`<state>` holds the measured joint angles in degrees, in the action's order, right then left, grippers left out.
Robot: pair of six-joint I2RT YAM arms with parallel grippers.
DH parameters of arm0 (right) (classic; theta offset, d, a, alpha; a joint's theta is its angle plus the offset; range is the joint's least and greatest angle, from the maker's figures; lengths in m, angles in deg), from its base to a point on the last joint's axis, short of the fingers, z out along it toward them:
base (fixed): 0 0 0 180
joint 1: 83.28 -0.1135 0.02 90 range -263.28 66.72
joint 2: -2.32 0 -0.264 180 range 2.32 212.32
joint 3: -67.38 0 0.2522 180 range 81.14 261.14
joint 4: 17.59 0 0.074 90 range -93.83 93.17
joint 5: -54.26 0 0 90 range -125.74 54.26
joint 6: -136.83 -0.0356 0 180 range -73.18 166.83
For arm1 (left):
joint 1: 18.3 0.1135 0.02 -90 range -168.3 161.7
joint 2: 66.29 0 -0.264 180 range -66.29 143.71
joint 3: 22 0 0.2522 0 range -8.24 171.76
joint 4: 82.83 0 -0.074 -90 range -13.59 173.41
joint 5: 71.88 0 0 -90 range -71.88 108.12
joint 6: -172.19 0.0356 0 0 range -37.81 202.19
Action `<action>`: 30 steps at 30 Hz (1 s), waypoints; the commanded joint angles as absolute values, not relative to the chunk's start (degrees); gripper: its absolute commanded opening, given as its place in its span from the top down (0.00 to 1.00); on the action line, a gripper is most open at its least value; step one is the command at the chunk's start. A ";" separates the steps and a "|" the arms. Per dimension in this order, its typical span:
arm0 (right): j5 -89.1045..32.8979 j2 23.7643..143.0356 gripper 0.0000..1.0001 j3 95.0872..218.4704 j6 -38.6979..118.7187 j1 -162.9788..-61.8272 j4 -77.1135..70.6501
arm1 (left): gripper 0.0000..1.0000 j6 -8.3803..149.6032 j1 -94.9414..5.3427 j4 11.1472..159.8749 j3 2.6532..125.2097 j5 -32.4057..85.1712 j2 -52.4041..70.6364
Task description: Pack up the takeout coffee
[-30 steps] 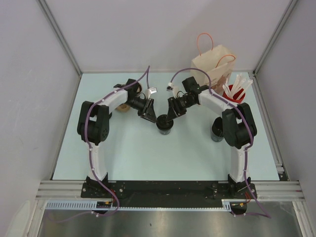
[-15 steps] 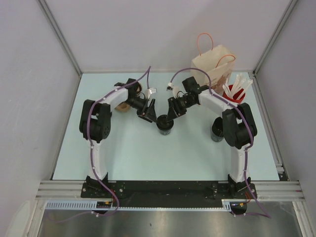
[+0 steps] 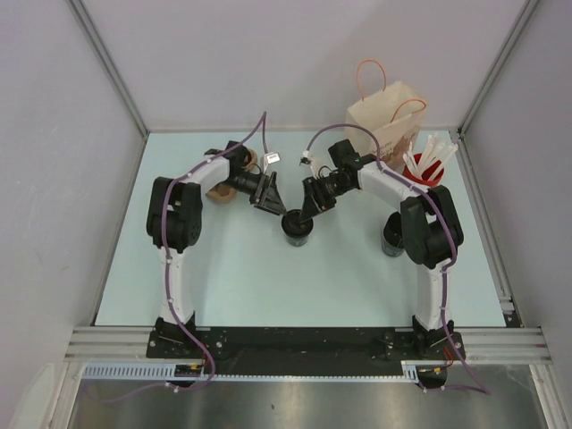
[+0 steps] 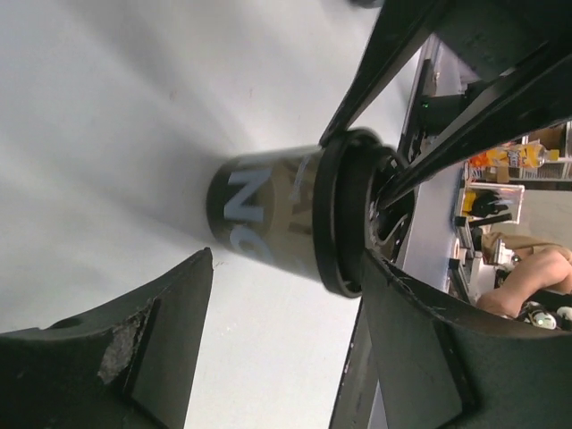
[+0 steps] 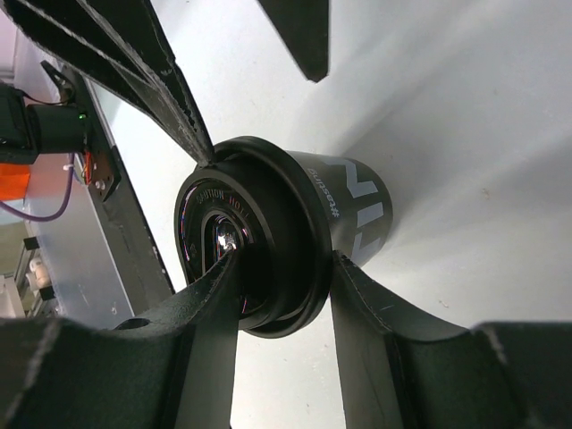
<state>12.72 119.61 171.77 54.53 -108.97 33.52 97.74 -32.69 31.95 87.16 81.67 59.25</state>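
Left gripper (image 3: 269, 202) farther back, spread; right gripper (image 3: 305, 212) tight on black, white-lettered takeout coffee (image 3: 298, 231)

The takeout coffee (image 3: 298, 225) is coloured black, with pale block lettering (image 4: 246, 201) printed on its side, and its black lid (image 5: 259, 241) is ringed. The table (image 3: 268, 277) is tinted pale blue. The tan paper bag (image 3: 386, 116) is fitted with orange handles (image 3: 375, 76).
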 commanded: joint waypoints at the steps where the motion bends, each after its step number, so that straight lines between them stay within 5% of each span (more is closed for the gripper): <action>1: 6.71 124.14 0.56 169.65 58.25 -111.66 36.34 | 0.28 97.05 -32.89 37.09 90.90 87.82 57.02; 30: 5.21 123.08 0.56 169.12 57.99 -111.75 36.25 | 0.39 105.48 -30.51 31.02 84.05 87.82 58.16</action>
<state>13.71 119.85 171.75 54.62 -110.24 33.21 102.73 -29.94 31.51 84.34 86.02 59.25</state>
